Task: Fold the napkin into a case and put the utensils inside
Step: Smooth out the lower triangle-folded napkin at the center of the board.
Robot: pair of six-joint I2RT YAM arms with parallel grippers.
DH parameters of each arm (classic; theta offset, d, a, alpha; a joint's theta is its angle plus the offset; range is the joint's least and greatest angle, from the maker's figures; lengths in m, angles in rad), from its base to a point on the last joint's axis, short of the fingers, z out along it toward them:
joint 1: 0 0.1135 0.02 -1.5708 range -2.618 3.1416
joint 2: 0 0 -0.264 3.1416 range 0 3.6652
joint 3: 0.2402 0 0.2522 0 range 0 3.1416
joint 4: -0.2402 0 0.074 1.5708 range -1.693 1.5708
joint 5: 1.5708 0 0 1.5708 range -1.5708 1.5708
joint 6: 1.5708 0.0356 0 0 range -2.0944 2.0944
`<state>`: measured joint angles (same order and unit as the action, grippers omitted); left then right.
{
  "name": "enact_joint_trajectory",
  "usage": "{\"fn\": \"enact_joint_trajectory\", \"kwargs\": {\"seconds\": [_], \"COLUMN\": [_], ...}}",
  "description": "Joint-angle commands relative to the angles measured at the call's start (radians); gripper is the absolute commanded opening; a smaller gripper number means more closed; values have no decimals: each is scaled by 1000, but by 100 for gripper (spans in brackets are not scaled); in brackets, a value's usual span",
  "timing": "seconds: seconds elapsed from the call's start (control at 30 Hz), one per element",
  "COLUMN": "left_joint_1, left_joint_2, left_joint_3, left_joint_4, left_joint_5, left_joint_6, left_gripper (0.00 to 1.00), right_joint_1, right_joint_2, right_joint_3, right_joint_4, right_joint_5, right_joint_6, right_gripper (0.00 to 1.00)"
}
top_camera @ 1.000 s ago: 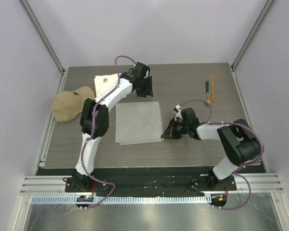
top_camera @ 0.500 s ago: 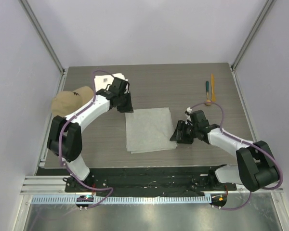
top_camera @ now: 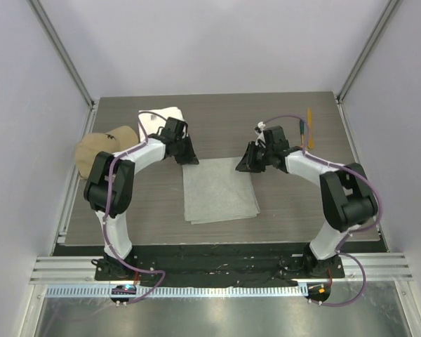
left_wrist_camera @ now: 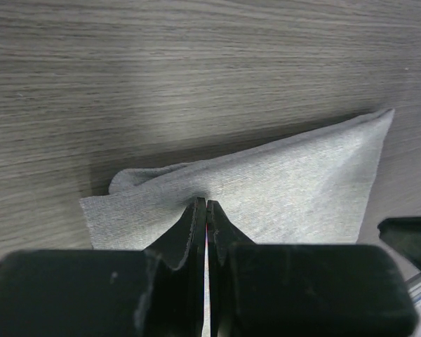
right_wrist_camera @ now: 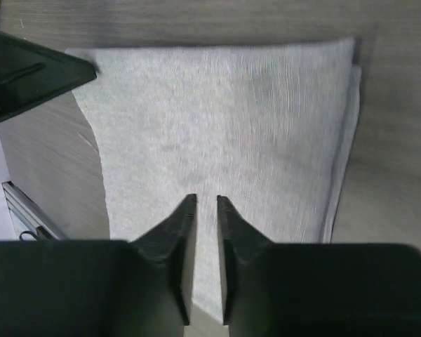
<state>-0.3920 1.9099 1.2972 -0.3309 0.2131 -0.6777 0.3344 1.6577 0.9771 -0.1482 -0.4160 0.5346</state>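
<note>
A thin light-grey cloth napkin lies folded into a rough square on the middle of the dark wood-grain table, its layered edges slightly offset along the near and right sides. The left gripper sits at the napkin's far left corner, its black fingers pressed together and pinching a small raised ridge of the cloth's edge. The right gripper is at the far right corner, its two fingers a narrow gap apart with the flat cloth showing between them and nothing clamped. Near the table's far right edge, well apart from the napkin, lie a slim dark teal-handled utensil and an orange-yellow stick-like utensil, side by side. At the far left a thick white square towel lies by a tan cap.
</note>
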Motion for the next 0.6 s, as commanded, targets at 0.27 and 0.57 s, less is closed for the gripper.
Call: {"fn": "enact_joint_trajectory", "kwargs": {"seconds": [0.27,0.57], "left_joint_1": [74,84], "left_joint_2": [60,123], "left_joint_3": [-32,33], "left_joint_4": [95,63], "left_joint_5": [39,-8], "left_joint_6": [15,47], "left_gripper": [4,5], "right_joint_1": [-103,-159], "right_joint_2": [323,382], "right_joint_3": [186,152], "right_joint_4": [240,262], "right_joint_5": [-199,-208], "right_joint_6": [36,45], "right_gripper": [1,1]}}
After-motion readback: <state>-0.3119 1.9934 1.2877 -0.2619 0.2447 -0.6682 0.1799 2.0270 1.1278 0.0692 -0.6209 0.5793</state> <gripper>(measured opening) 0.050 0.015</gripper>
